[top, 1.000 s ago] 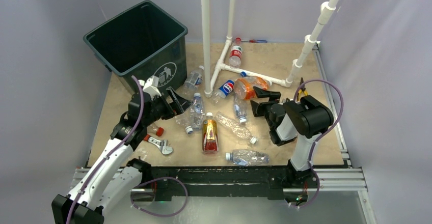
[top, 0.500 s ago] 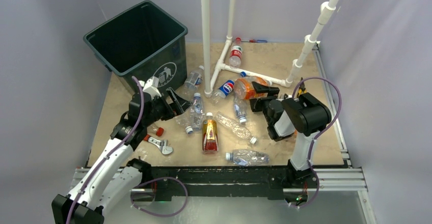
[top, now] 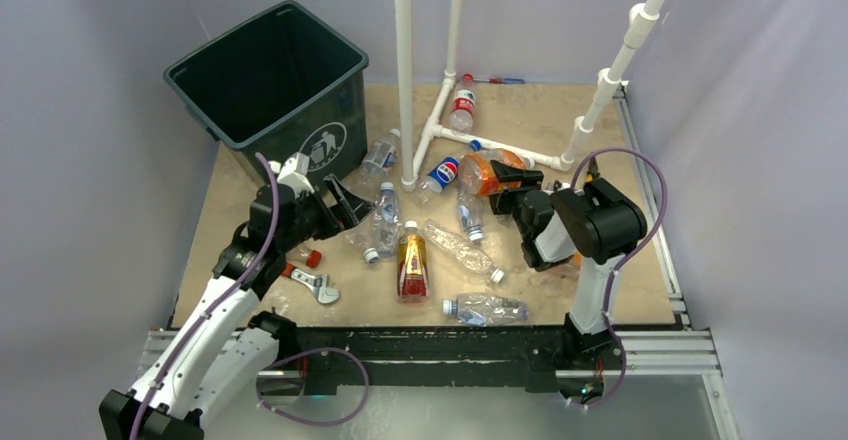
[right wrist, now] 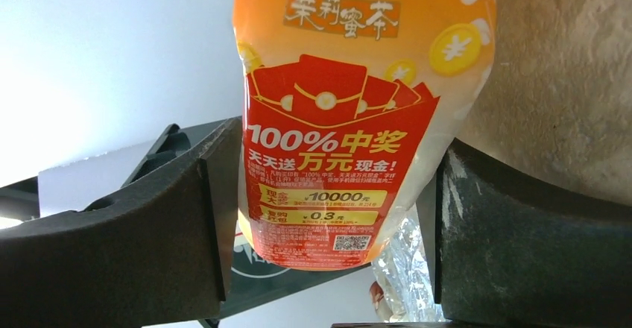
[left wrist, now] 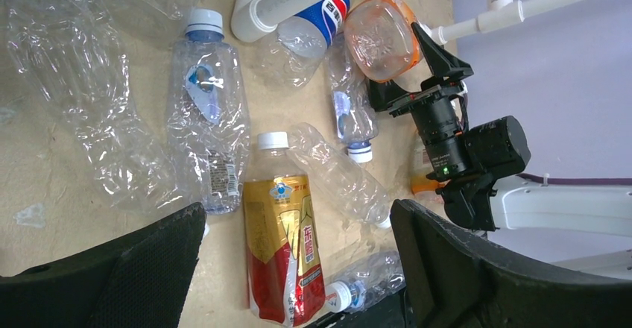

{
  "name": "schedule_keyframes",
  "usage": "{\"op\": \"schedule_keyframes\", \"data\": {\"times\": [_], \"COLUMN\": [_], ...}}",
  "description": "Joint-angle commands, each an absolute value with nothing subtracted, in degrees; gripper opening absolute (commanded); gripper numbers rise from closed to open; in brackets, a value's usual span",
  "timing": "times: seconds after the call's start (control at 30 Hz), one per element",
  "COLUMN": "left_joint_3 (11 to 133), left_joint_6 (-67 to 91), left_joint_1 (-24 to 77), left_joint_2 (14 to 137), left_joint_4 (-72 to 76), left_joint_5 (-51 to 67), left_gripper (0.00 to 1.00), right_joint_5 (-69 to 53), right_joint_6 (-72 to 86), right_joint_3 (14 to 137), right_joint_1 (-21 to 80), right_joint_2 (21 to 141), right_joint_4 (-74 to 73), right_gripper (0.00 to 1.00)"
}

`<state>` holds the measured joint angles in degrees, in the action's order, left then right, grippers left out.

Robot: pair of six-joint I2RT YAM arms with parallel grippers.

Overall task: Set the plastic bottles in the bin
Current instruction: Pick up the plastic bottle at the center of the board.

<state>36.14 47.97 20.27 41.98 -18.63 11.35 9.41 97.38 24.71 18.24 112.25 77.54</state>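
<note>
Plastic bottles [top: 462,250] are lying scattered over the table [top: 630,280], all outside the bin [top: 310,128], which is standing upright at the table's 10 o'clock corner. The right gripper [top: 512,186] is reaching toward 11 o'clock from its base. Its jaws are standing wide apart, straddling the orange-labelled bottle [right wrist: 335,119]. This bottle is lying on its side at about 2 o'clock from the table's middle, just beside the white pipe frame [top: 403,70]. In the right wrist view the label is filling the gap between the two fingers [right wrist: 149,246], but whether they are pressing on it I cannot tell. The left gripper [top: 350,207] is hanging at 9 o'clock from the table's middle, its jaws also spread wide and holding nothing. At its 3 o'clock a clear bottle with a white cap [top: 385,215] is lying just beside the fingertips. A gold-and-red bottle [top: 411,265] is lying at 6 o'clock, its cap pointing to 12. A red-handled wrench [top: 315,285] is resting at 8 o'clock, beside the left arm [top: 215,310].
</note>
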Motion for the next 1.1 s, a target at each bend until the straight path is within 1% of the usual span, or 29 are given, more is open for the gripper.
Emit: {"op": "schedule_keyframes", "data": {"times": [0.0, 0.17, 0.3, 0.4, 0.53, 0.6, 0.63, 0.67, 0.73, 0.8, 0.87, 0.9, 0.93, 1.07], "left_joint_3": [39.78, 41.0, 41.18, 42.4, 45.1, 46.92, 47.92, 48.98, 50.84, 52.08, 52.58, 52.64, 52.8, 56.13], "left_joint_6": [47.43, 46.54, 45.9, 44.88, 42.66, 41.18, 40.35, 39.46, 37.92, 37.04, 35.32, 34.53, 33.77, 33.52], "left_joint_1": [20.13, 20.12, 20.13, 20.07, 20.06, 20.04, 20.04, 20.04, 20.04, 20.04, 20.04, 20.04, 20.08, 20.48], "left_joint_2": [41.42, 40.28, 38.98, 39.34, 39.94, 39.99, 39.99, 39.99, 39.76, 39.06, 37.78, 36.98, 35.92, 36.8], "left_joint_4": [-18.88, -20.8, -21.03, -21.67, -23.72, -25.02, -25.62, -26.04, -26.73, -26.23, -24.19, -22.55, -20.87, -15.83], "left_joint_5": [10.45, 9.31, 8.06, 7.98, 6.8, 5.17, 4.33, 3.52, 0.81, -1.8, -3.12, -3.26, -3.4, -0.54], "left_gripper": [0.94, 0.94, 0.94, 0.94, 0.94, 0.94, 0.95, 0.95, 0.94, 0.94, 0.95, 0.97, 0.99, 1.0], "right_joint_5": [9.31, 6.44, 3.54, 0.33, -7.99, -13.36, -15.82, -16.67, -15.35, -14.3, -16.45, -18.16, -21.02, -29.19], "right_joint_6": [94.52, 88.88, 84.18, 80.65, 71.8, 63.71, 58.67, 52.98, 43.04, 36.29, 31.94, 30.39, 28.78, 24.75], "right_joint_3": [24.7, 21.21, 16.17, 11.63, 7.5, 9.48, 12.23, 14.63, 18.44, 20.34, 22.45, 23.79, 24.99, 28.3], "right_joint_1": [17.93, 17.93, 17.91, 17.93, 17.93, 17.97, 18.61, 20.22, 24.15, 26.98, 28.04, 28.17, 28.29, 29.18], "right_joint_2": [112.23, 107.94, 103.05, 97.06, 83.42, 72.88, 65.06, 59.99, 49.84, 41.33, 35.36, 33.53, 32.35, 29.53], "right_joint_4": [78.54, 82.65, 86.47, 88.32, 84.83, 74.36, 63.44, 50.82, 36.64, 27.45, 20.02, 16.26, 13.14, 5.49], "right_gripper": [0.71, 0.57, 0.5, 0.46, 0.45, 0.44, 0.43, 0.42, 0.41, 0.4, 0.39, 0.39, 0.38, 0.37]}}
